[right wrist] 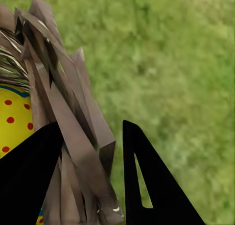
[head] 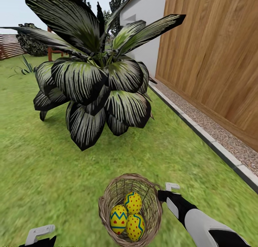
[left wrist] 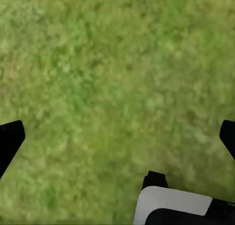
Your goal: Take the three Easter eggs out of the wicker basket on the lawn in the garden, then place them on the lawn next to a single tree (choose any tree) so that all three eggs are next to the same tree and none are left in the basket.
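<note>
Mottled green lawn (head: 43, 168) filled the near ground, bounded on the robot's right by a gravel strip (head: 215, 126) with a pale kerb along a wooden slat wall (head: 215, 53). A large dark-leaved plant (head: 96, 85) with pale striping stood on the grass straight ahead.

The wicker basket (head: 107, 204) hung above the lawn just in front of the robot. All three Easter eggs (head: 127, 216) lay inside it, touching one another: yellow with red dots, blue-green zigzags on at least two.

Right gripper (right wrist: 90, 171) was at the basket's right rim. In the right wrist view its two dark fingers (right wrist: 152, 186) straddled the woven wall, one inside near an egg, one outside over grass; jaws closed on the rim strands.

Left gripper (left wrist: 117, 137) hung over bare grass, well apart from the basket, its fingertips (left wrist: 10, 139) spread wide with nothing between them.
</note>
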`<state>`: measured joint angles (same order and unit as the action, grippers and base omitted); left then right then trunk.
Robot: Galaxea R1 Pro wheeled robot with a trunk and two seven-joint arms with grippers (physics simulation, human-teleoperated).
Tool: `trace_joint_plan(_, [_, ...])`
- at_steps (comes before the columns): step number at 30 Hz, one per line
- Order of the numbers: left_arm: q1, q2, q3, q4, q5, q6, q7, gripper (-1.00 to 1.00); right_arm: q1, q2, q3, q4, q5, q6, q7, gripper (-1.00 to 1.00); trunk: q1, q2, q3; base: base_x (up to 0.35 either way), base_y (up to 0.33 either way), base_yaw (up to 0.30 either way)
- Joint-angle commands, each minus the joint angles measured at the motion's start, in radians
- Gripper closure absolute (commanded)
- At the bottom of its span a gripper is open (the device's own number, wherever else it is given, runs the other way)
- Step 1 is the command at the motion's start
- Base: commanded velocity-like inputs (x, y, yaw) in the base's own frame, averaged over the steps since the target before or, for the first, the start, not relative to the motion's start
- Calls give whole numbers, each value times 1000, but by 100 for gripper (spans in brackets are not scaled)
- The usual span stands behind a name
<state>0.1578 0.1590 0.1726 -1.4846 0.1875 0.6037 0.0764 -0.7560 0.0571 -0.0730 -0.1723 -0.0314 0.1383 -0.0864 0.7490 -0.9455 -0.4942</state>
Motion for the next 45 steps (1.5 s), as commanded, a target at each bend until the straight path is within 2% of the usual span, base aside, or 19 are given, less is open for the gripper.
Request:
trace_joint_plan(1, [0,1,-1,-1,10,4,8,-100,0,2,-12,-2,-7,4,0,100,0,-1,1,0,16,167])
trace_joint_plan(10, [0,1,-1,1,9,4,9,-100,0,17,-13,-3,-5,4,-1,100,0,-1,13,0,2,169])
trace_joint_plan(45, [0,1,1,26,10,4,15,-100,1,26,-11,-2,-4,3,-1,100,0,-1,62,0,0,143])
